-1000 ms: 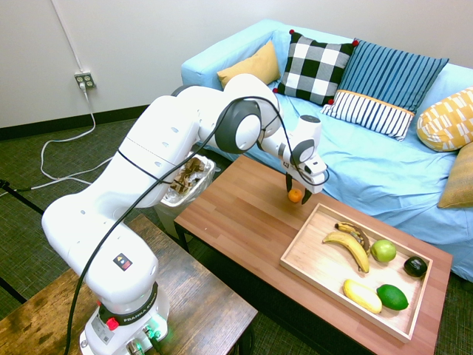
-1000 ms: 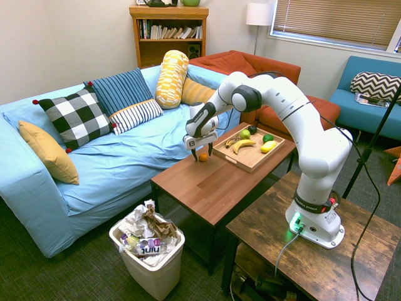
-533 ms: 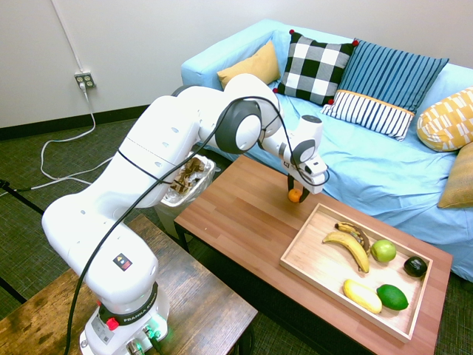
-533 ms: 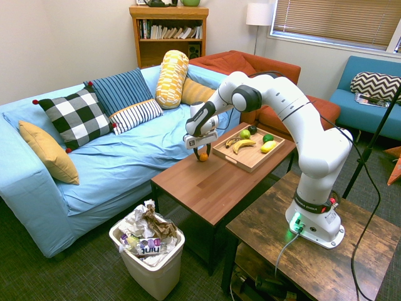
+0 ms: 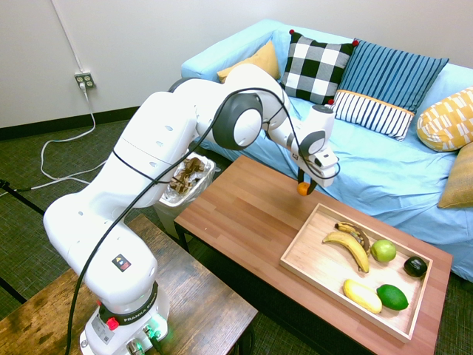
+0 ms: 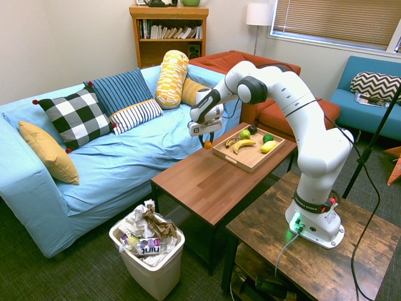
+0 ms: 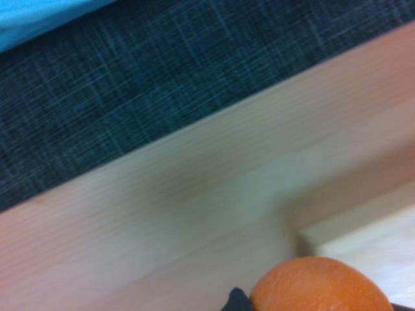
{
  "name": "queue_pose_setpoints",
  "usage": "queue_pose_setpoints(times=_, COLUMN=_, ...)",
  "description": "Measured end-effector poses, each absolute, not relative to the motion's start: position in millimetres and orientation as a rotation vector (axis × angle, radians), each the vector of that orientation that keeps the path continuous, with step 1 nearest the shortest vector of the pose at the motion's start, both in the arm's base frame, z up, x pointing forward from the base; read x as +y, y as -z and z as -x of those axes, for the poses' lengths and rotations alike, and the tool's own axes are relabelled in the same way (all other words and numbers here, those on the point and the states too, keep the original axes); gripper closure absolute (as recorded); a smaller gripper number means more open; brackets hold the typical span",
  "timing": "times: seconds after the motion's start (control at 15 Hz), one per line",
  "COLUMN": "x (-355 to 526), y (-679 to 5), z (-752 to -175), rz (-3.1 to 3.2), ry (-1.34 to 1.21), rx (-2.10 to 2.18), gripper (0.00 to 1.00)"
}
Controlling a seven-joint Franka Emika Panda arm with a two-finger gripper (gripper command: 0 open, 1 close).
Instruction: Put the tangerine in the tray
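gripper [image 5: 304,188]: clamped on the tangerine, pointing straight down, hanging just off the tray's sofa-side corner

tangerine [image 5: 303,189]: pinched between the fingers and up in the air, clear of the table, not over the tray, just outside that corner. In the wrist view it's the orange blob [image 7: 321,285] at the edge, with the tray corner right beside it

tray [image 5: 310,242]: pale wood, low rims, sitting on the table at the end farthest from the trash bin

in the tray, far rim side: two bananas, one yellow [image 5: 349,247] and one smaller and pretty browned [image 5: 355,232], lying next to each other, then a green apple [image 5: 383,251] right beside them, then a dark avocado [image 5: 415,267] near the end rim

in the tray, near rim side: a lemon [image 5: 362,295] with a lime [image 5: 392,296] touching or almost touching it

table [image 5: 244,214]: reddish-brown wood; the half away from the tray is bare

trash bin [image 6: 148,252]: white, on the carpet by the table end opposite the tray, stuffed with crumpled paper and wrappers up over the rim

sofa [image 6: 113,150]: light blue, runs along the table's long side behind the tray, with cushions on it
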State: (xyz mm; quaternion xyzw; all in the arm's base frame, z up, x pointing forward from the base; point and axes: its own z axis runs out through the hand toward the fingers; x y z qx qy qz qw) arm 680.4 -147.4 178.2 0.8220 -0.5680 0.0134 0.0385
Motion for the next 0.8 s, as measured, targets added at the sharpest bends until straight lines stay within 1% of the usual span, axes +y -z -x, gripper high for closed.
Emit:
queue_pose_setpoints(times=0.13, x=-202.1, y=-188.1, z=-647.7, rz=-2.450, ry=-0.017, rx=-1.796, gripper=1.00)
queue_pose_setpoints(times=0.33, x=-262.5, y=-170.7, z=-585.0, rz=-2.355, ry=0.067, rx=-1.842, gripper=1.00)
queue_pose_setpoints(times=0.53, x=-269.2, y=-132.7, z=-538.7, rz=-2.315, ry=0.130, rx=-1.842, gripper=1.00)
queue_pose_setpoints(times=0.67, x=-258.8, y=-115.0, z=-523.8, rz=-2.315, ry=0.158, rx=-1.824, gripper=1.00)
queue_pose_setpoints(times=0.8, x=-251.1, y=-105.4, z=-521.0, rz=-2.319, ry=0.173, rx=-1.806, gripper=1.00)
